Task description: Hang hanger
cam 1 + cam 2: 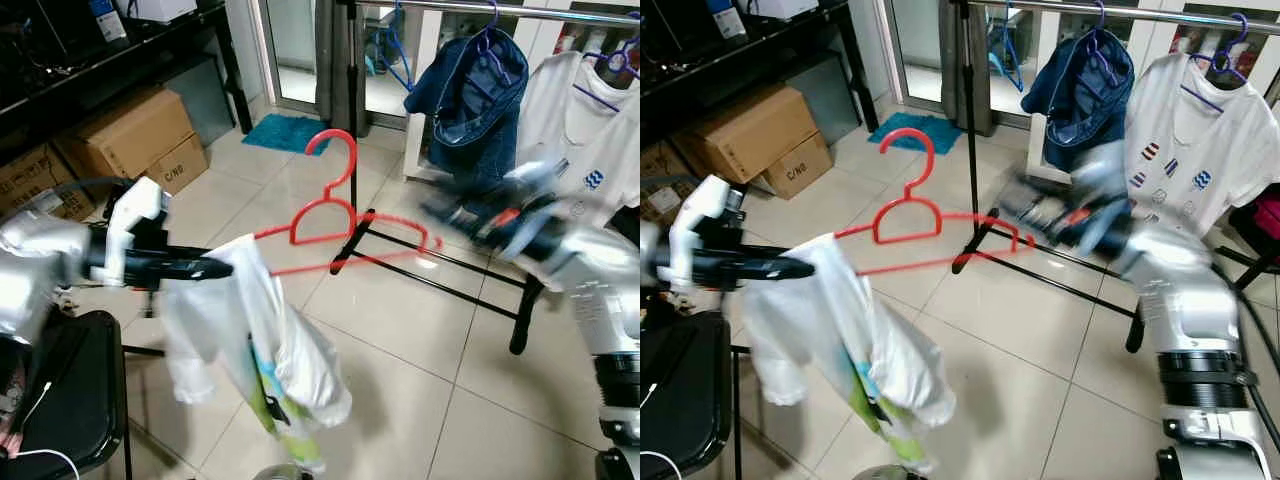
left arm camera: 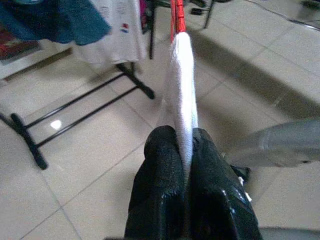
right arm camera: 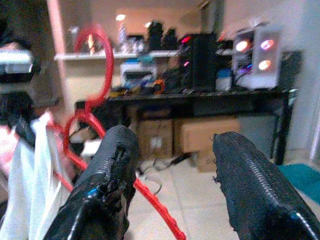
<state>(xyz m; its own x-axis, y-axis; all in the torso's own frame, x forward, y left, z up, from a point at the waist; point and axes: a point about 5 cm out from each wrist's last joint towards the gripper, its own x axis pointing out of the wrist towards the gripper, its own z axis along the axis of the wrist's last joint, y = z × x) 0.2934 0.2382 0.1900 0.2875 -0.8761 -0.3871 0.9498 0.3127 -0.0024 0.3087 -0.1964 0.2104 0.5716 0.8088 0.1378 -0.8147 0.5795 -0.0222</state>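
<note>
A red hanger (image 1: pixel 325 208) is held up in the air, its hook upward, with a white garment (image 1: pixel 262 345) draped from its left end. My left gripper (image 1: pixel 218 268) is shut on the white cloth (image 2: pixel 183 85) at that end, and the hanger's red wire (image 2: pixel 177 15) shows just beyond the cloth. My right gripper (image 1: pixel 452 218), blurred by motion, is at the hanger's right end. Its fingers stand open in the right wrist view (image 3: pixel 175 145), with the red hanger (image 3: pixel 156 206) running close under them. The clothes rail (image 1: pixel 530 10) crosses overhead at the back right.
A blue garment (image 1: pixel 472 85) and a white T-shirt (image 1: pixel 580 125) hang on the rail. The rack's black base (image 1: pixel 440 258) lies on the tiled floor below. Cardboard boxes (image 1: pixel 130 135) sit at the left, a black chair (image 1: pixel 70 390) near left, a teal mat (image 1: pixel 285 130) behind.
</note>
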